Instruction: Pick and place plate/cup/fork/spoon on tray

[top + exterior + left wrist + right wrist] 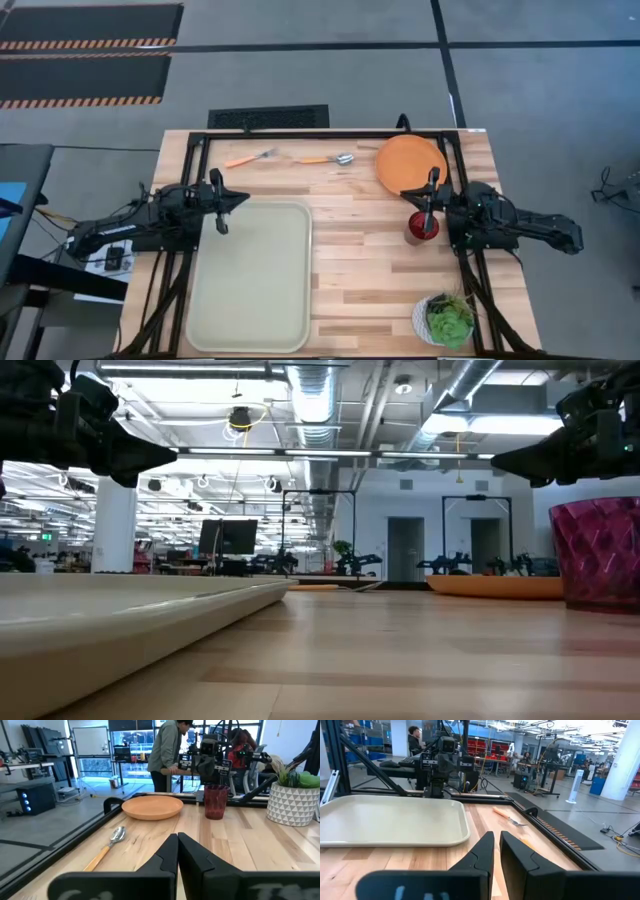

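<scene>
The tray (250, 300) lies on the wooden table at the near left, with nothing on it. Along the far edge lie the fork (250, 157) and the spoon (325, 158). The orange plate (410, 163) rests flat at the far right. The dark red cup (422, 227) stands upright just near of the plate. My left gripper (243, 199) hovers shut above the tray's far-left corner, pointing right. My right gripper (413, 207) hovers level above the cup (600, 555), pointing left. Its fingers (487, 850) stand a narrow slit apart, and nothing is between them.
A white pot with a green plant (445, 320) stands at the table's near right corner. A black frame runs around the table's far and side edges. Bare wood lies between the tray and the cup. A person (167, 750) stands beyond the table in the left wrist view.
</scene>
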